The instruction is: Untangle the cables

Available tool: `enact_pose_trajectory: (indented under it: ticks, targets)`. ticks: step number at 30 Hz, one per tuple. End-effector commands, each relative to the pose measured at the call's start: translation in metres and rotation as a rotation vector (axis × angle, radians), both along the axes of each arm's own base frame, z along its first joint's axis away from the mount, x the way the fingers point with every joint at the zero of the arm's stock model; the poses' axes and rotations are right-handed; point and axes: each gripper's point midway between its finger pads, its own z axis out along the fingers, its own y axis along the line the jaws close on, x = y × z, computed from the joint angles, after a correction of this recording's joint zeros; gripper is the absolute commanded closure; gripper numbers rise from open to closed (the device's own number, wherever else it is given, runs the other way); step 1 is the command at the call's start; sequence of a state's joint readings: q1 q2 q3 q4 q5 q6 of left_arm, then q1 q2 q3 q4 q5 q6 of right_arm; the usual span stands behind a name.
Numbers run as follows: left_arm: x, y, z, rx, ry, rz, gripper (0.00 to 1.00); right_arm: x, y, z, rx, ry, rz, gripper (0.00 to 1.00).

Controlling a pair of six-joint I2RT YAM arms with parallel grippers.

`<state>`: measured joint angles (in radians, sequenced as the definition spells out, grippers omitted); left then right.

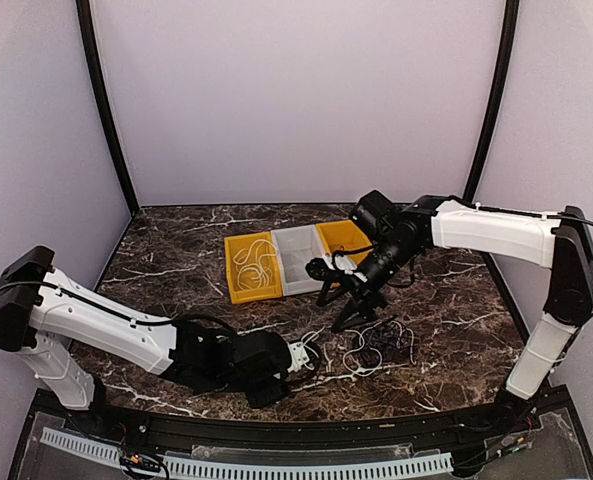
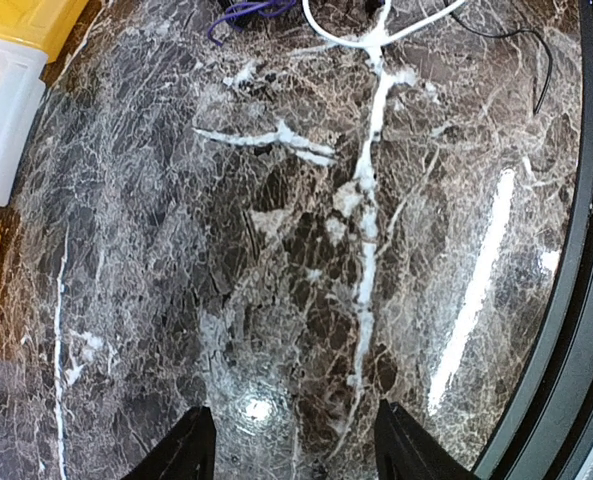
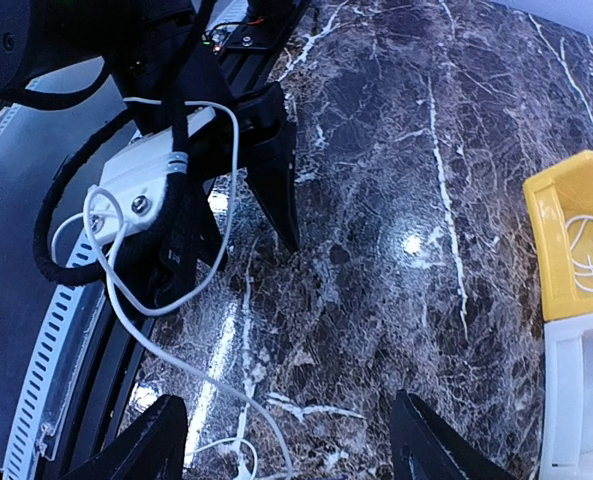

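Holding left gripper (image 2: 291, 445) and right gripper (image 3: 296, 445) jaws wide and empty over the bench (image 2: 276, 250), with white cable (image 3: 235, 180) looped over the left one's body.

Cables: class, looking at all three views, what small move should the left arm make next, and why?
Probably ease the left end effector forward and close on the white cable. It stands open with nothing in it, and that cable lies just ahead, beside a purple cable. The right end effector is open too and holds nothing, so no cable is gripped at all.
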<state>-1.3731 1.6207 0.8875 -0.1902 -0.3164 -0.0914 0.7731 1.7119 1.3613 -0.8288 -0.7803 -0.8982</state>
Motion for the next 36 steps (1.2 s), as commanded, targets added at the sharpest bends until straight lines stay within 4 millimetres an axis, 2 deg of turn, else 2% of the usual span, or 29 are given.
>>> enact_pose_trajectory:
  ticks: [1,3,4,8,9,12,14,19,23,26,30,32,36]
  targets:
    - [0.003,-0.008,0.021,-0.042,-0.033,-0.005,0.43,-0.012,0.007,0.002,0.007,-0.024,0.044,0.29]
    - [0.003,-0.009,0.023,-0.051,-0.037,-0.003,0.43,-0.015,0.01,-0.001,0.004,-0.007,0.048,0.34]
    - [0.004,-0.01,0.025,-0.057,-0.038,-0.002,0.43,-0.015,0.011,-0.002,0.002,0.002,0.048,0.42]
    - [0.005,-0.009,0.023,-0.051,-0.042,0.002,0.43,-0.016,0.011,-0.001,-0.025,0.043,0.048,0.97]
    - [0.005,-0.009,0.024,-0.051,-0.044,0.005,0.43,-0.016,0.009,0.0,-0.032,0.046,0.044,1.0]
    - [0.005,-0.007,0.024,-0.049,-0.045,0.012,0.43,0.001,-0.006,0.017,-0.003,0.062,-0.017,1.0]
    - [0.005,-0.004,0.022,-0.048,-0.042,0.014,0.43,0.031,-0.026,0.037,0.044,0.057,-0.113,1.0]
    - [0.001,0.008,0.014,-0.051,-0.018,0.032,0.44,0.096,-0.091,0.098,0.212,0.015,-0.353,1.0]
    - [-0.002,0.017,0.008,-0.052,-0.004,0.048,0.43,0.126,-0.133,0.125,0.295,-0.048,-0.513,1.0]
    - [0.0,0.019,0.009,-0.059,-0.012,0.062,0.44,0.128,-0.145,0.127,0.314,-0.098,-0.568,1.0]
    - [0.011,0.01,0.031,-0.116,-0.07,0.086,0.42,0.122,-0.147,0.129,0.325,-0.104,-0.58,1.0]
    - [0.017,0.0,0.05,-0.175,-0.101,0.095,0.4,0.12,-0.147,0.138,0.338,-0.106,-0.59,1.0]
    - [0.025,-0.037,0.115,-0.407,-0.162,0.07,0.35,0.114,-0.145,0.17,0.403,-0.122,-0.599,1.0]
